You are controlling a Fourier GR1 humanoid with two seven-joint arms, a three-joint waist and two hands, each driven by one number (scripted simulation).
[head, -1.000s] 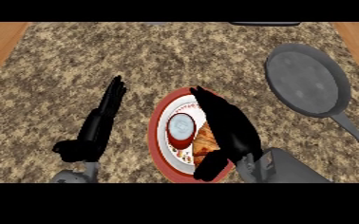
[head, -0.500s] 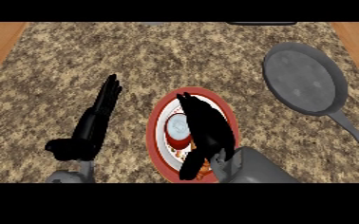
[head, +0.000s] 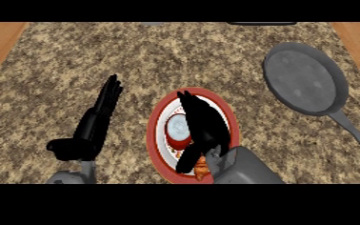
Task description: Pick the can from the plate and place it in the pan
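Since 1 s ago the right hand (head: 205,126) was shifted in toward the can (head: 177,131). Can: red wall, pale round top, stood upright on the plate (head: 155,120), long axis pointed up at the view. Right fingers (head: 191,106) are held straight along its 3 o'clock side, nothing grasped. The left hand (head: 95,124) is rested at 9 o'clock, fingers straight. The pan (head: 302,76) is seen at 2 o'clock.

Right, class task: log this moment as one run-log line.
can: upright on plate, not yet grasped | right hand: open, over plate beside can | left hand: open, left of plate | pan: at right, without can
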